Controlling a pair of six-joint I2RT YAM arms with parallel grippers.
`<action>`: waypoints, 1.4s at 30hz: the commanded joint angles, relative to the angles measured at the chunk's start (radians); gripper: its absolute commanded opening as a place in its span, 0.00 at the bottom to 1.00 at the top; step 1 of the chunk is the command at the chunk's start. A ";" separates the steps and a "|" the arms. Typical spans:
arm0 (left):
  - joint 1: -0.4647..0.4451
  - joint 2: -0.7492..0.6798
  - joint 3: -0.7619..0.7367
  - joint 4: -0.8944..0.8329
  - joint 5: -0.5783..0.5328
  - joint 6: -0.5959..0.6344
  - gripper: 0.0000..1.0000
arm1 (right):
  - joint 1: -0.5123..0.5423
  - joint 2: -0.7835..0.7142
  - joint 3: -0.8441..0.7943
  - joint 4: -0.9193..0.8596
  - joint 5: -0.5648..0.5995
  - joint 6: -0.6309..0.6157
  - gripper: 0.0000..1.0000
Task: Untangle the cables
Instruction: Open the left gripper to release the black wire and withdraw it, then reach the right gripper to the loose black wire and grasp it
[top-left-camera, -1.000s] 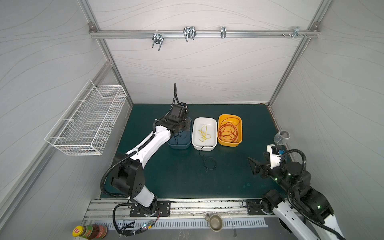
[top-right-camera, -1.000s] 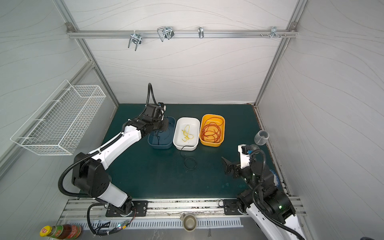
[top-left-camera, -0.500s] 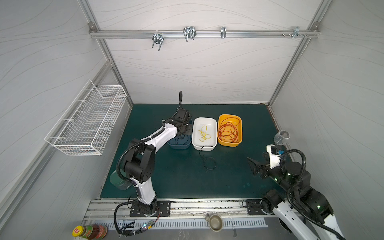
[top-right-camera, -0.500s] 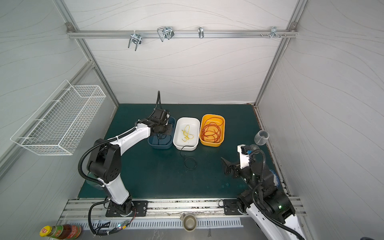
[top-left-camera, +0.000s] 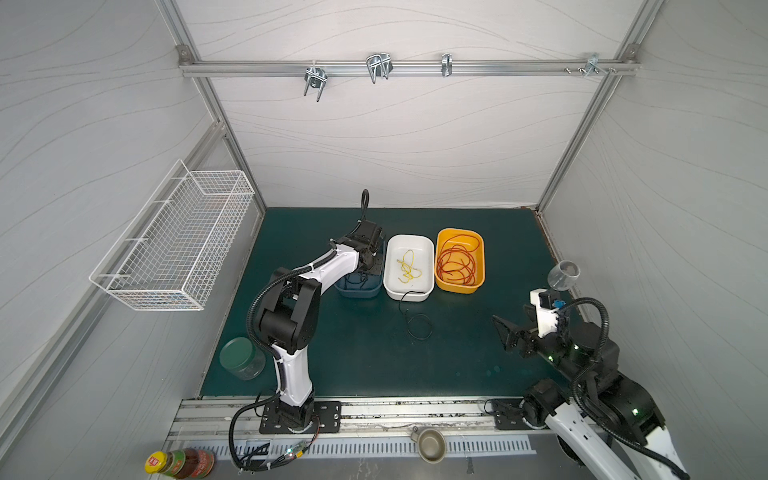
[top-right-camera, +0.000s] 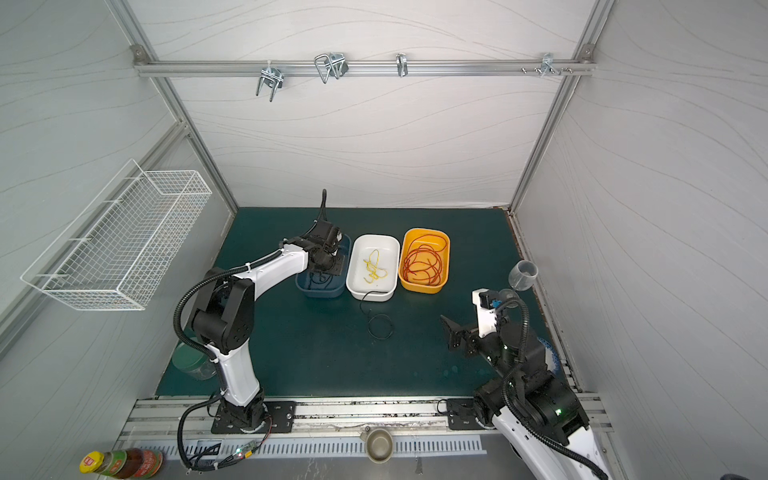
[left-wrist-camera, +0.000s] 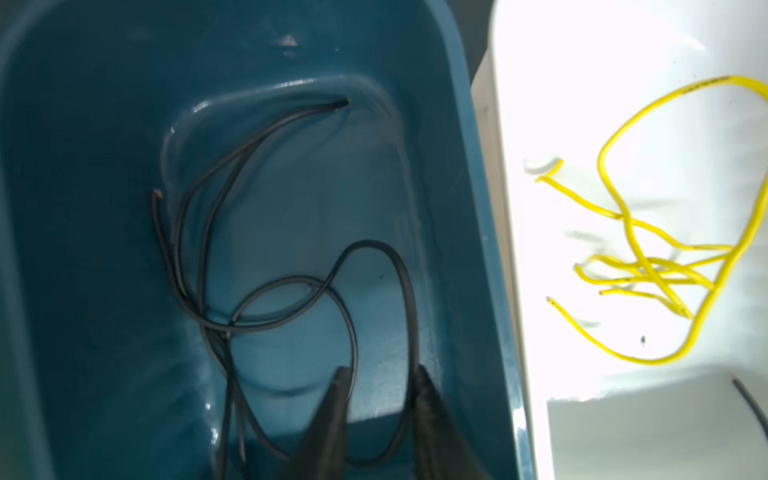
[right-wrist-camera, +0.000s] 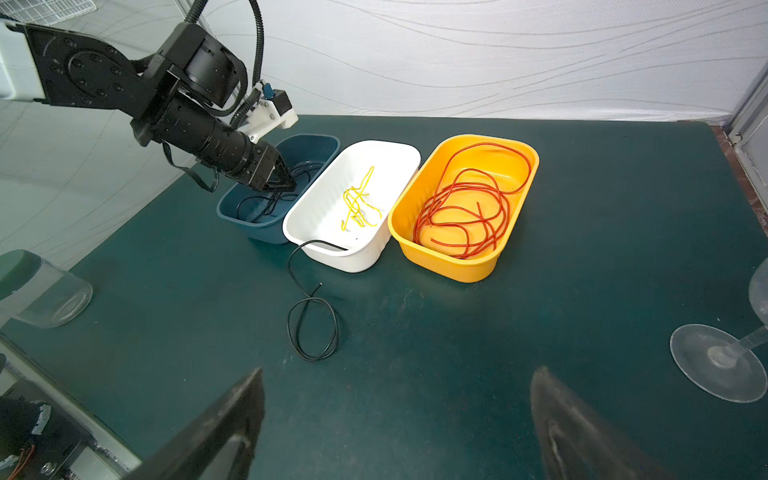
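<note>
Black cables (left-wrist-camera: 291, 299) lie looped in the blue bin (top-left-camera: 357, 289). My left gripper (left-wrist-camera: 382, 370) hangs low inside that bin, jaws a little apart. A black loop runs past both fingertips and nothing is clamped between them. Yellow cables (top-left-camera: 409, 268) rest in the white bin (top-left-camera: 409, 296), red cables (top-left-camera: 455, 262) in the orange bin (top-left-camera: 459, 287). One more black cable (right-wrist-camera: 311, 328) coils on the green mat, one end hooked over the white bin's rim. My right gripper (right-wrist-camera: 399, 372) stands wide open and empty above the mat, near the right front.
A glass jar with a green lid (top-left-camera: 241, 357) stands front left. A wine glass (top-left-camera: 563, 276) is at the right edge beside my right arm. A wire basket (top-left-camera: 174, 241) hangs on the left wall. A metal cup (top-left-camera: 430, 444) and a sauce bottle (top-left-camera: 178, 463) sit off the mat's front.
My left arm swung its elbow forward and its gripper stayed over the blue bin. Its jaws were shut and now stand apart, the black cable loose. The right arm has not moved.
</note>
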 joint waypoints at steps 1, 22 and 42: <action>0.005 -0.059 0.053 -0.010 0.003 0.003 0.38 | 0.002 0.015 0.007 0.013 -0.008 -0.021 0.99; 0.005 -0.611 -0.036 -0.065 0.053 -0.224 0.97 | 0.008 0.162 0.147 -0.030 -0.048 -0.029 0.99; 0.005 -1.290 -0.580 -0.143 -0.071 -0.304 1.00 | 0.332 0.718 0.165 0.127 0.115 0.285 0.99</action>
